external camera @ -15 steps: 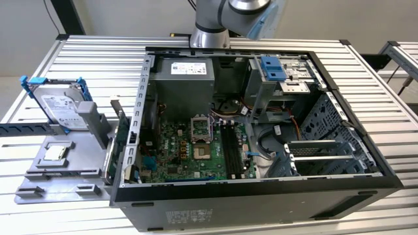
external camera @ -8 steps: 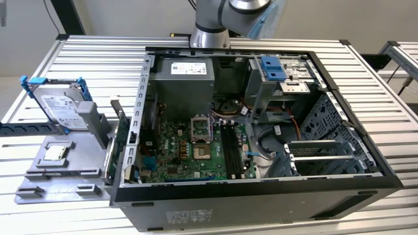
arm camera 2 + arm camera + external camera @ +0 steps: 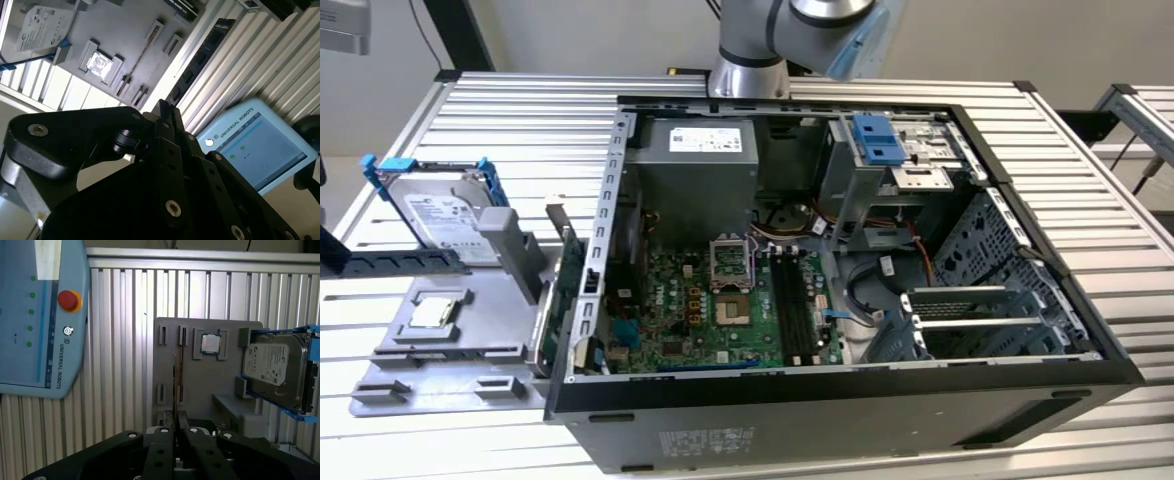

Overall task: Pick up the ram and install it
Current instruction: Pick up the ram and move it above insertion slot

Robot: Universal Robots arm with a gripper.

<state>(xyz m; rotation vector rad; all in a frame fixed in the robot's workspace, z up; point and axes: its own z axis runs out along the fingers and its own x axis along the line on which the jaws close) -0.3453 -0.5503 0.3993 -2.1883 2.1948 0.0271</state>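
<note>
My gripper [image 3: 176,426] is high above the table, its black fingers shut on the ram [image 3: 200,60]. The second wrist view shows the ram as a long dark stick with a row of black chips, reaching out from the gripper [image 3: 164,107]. In the first wrist view the ram [image 3: 175,380] is edge-on, a thin line rising from between the fingers over the grey fixture tray [image 3: 210,385]. In the exterior view the arm [image 3: 754,50] stands behind the open computer case [image 3: 854,400]. The long black motherboard slots [image 3: 790,295] lie inside the case beside the processor socket.
The grey fixture tray [image 3: 454,330] at the exterior view's left holds a hard drive [image 3: 440,210] in a blue bracket and a processor chip [image 3: 434,312]. A green card [image 3: 564,270] stands against the case wall. A light blue pendant [image 3: 40,315] lies on the slatted table.
</note>
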